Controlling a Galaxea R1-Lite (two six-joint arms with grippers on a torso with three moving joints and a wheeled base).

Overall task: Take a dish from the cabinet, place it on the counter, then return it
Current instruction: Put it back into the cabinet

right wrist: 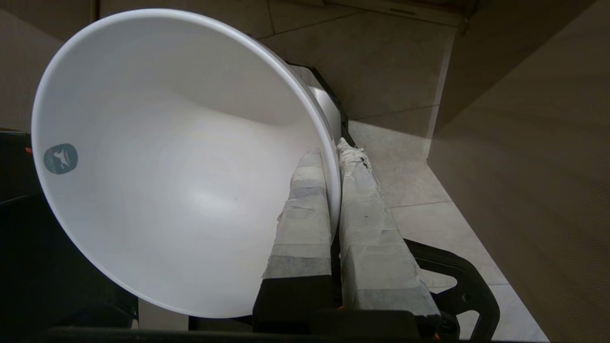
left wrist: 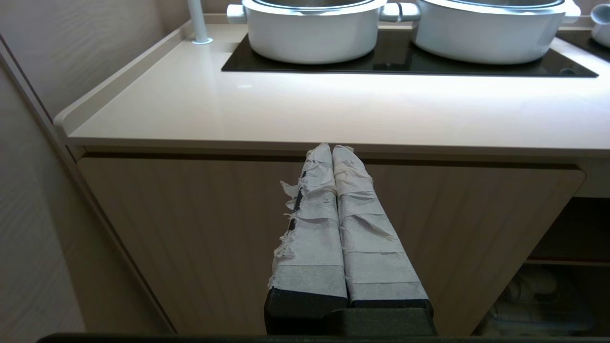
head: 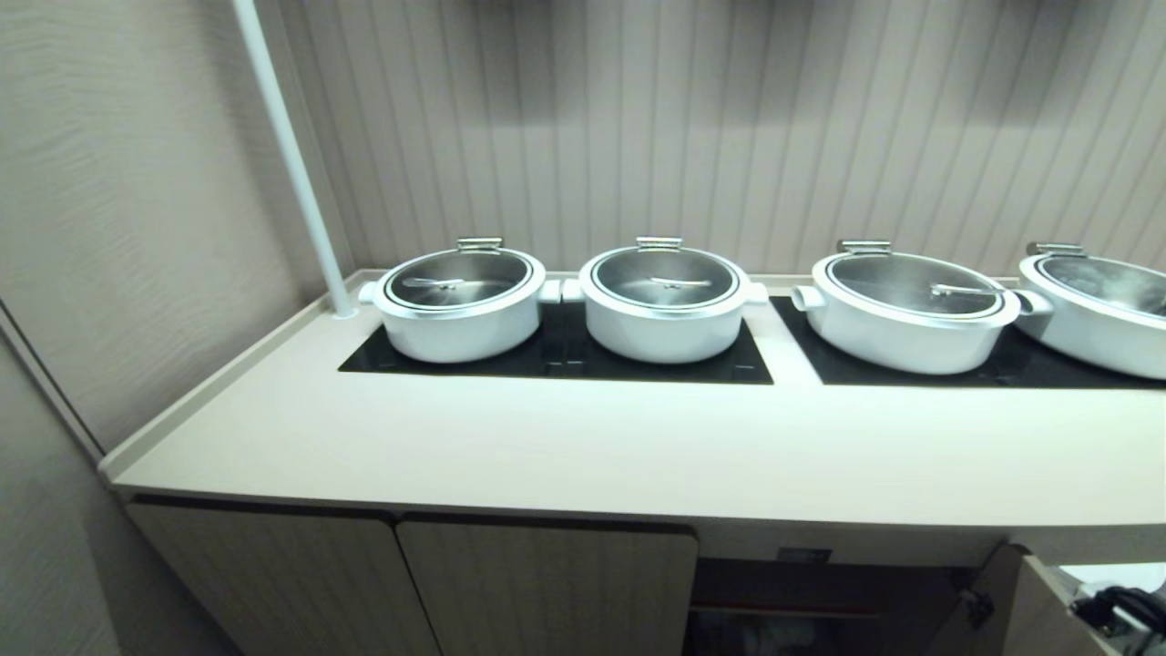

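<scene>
**Bowl pinched by the rim, down low by the open cabinet**

Taped fingers point(right wrist: 310, 209) of the right gripper point(right wrist: 333, 157) are closest in the right wrist view, clamped tight on the rim of the bowl point(right wrist: 157, 181): one finger sits inside the bowl, the other outside, with the wall sandwiched between. It's a plain white bowl with a small grey-green sticker point(right wrist: 60, 158) on its inner wall near the rim, on the side away from the fingers. Behind it you see tiled floor point(right wrist: 424, 190) and an open fluted door point(right wrist: 533, 157).

Left gripper point(left wrist: 332, 148) is holding nothing, its taped fingers pressed together, pointing at the closed door point(left wrist: 205, 228) just under the counter point(left wrist: 286, 109) edge.

From the head view the near strip of counter point(head: 592, 446) is bare. Farther back, four lidded white pots sit in a row on black glass panels point(head: 565, 355), the leftmost pot point(head: 458, 301) near a white pole point(head: 291, 155) at the far left corner. Below, the cabinet point(head: 820, 610) stands open at the right, a small black label point(head: 803, 554) above its opening. The right arm point(head: 1125, 610) just peeks in at the near right corner, well below counter level.
</scene>
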